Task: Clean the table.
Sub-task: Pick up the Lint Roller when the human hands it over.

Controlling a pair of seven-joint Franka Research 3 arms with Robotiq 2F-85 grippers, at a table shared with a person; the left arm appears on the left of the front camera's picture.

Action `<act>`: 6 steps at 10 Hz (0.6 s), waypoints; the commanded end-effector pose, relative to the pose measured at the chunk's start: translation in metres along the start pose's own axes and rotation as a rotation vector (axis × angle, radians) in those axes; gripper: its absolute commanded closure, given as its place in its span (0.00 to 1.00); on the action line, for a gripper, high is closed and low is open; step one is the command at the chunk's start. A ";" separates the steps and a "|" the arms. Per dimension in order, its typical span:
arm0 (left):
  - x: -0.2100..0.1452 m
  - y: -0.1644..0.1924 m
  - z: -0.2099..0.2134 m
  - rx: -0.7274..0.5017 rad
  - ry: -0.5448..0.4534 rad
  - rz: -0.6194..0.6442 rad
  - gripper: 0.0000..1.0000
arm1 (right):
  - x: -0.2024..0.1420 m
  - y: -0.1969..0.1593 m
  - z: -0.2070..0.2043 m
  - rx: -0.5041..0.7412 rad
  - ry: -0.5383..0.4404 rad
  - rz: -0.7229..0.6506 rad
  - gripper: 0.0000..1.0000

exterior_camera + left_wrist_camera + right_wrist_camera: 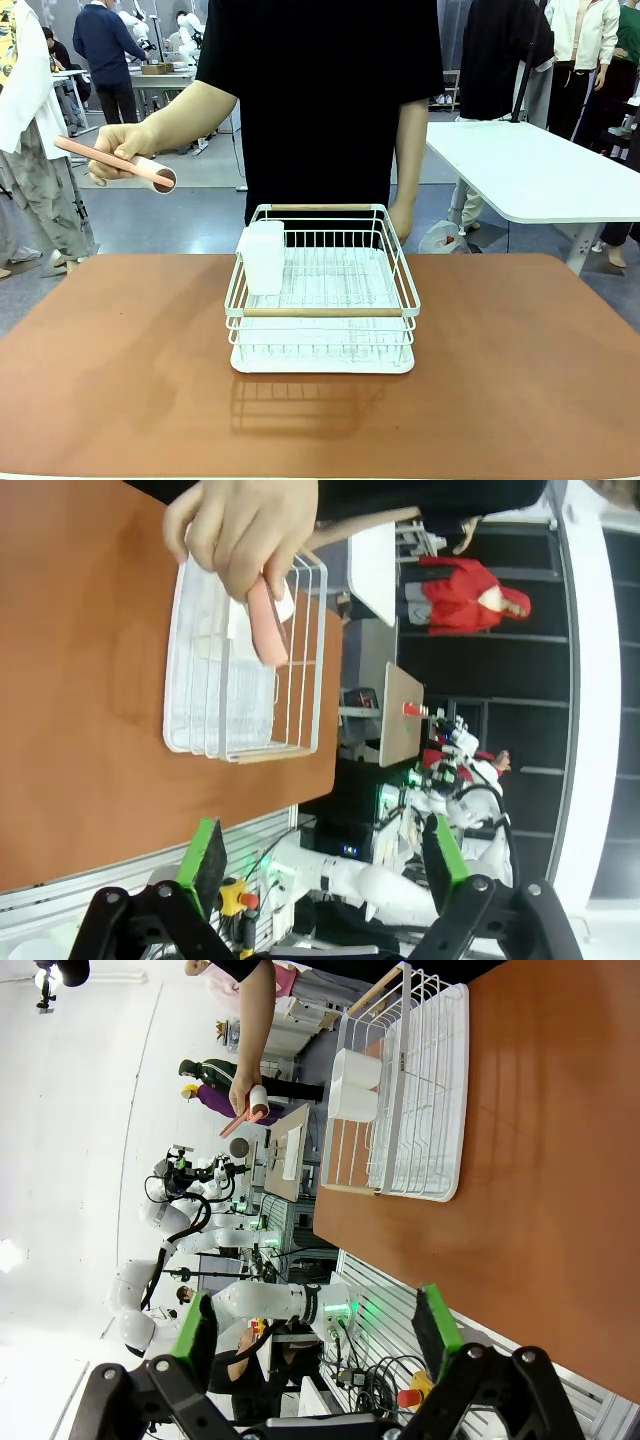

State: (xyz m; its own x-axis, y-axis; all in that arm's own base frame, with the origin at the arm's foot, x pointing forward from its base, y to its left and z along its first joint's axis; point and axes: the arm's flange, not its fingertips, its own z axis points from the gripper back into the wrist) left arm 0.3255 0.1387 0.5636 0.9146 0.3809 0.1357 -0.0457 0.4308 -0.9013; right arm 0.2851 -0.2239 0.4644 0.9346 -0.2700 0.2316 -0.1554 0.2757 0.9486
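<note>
One table (120, 340), one wire rack (322, 300), one pink roller (115, 163).

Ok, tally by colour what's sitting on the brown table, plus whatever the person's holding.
White: 2, the wire rack and the container at its corner
Pink: 1, the tool in the person's hand
Total: 3
</note>
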 end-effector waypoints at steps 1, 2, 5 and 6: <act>-0.009 0.001 -0.027 0.044 -0.052 0.028 0.00 | 0.000 0.004 0.002 0.013 -0.001 0.008 0.00; -0.005 0.003 -0.038 0.058 -0.080 0.037 0.00 | 0.000 0.004 0.002 0.013 -0.001 0.008 0.00; 0.006 0.007 -0.068 0.064 -0.162 0.096 0.00 | 0.000 0.004 0.002 0.013 -0.001 0.008 0.00; 0.008 0.007 -0.075 0.076 -0.186 0.108 0.00 | 0.000 0.004 0.002 0.013 -0.001 0.008 0.00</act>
State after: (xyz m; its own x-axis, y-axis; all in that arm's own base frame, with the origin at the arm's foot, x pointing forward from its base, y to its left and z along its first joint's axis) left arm 0.3567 0.0936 0.5298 0.8452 0.5186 0.1291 -0.1439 0.4536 -0.8795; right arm 0.2852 -0.2239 0.4644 0.9347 -0.2699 0.2314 -0.1552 0.2759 0.9486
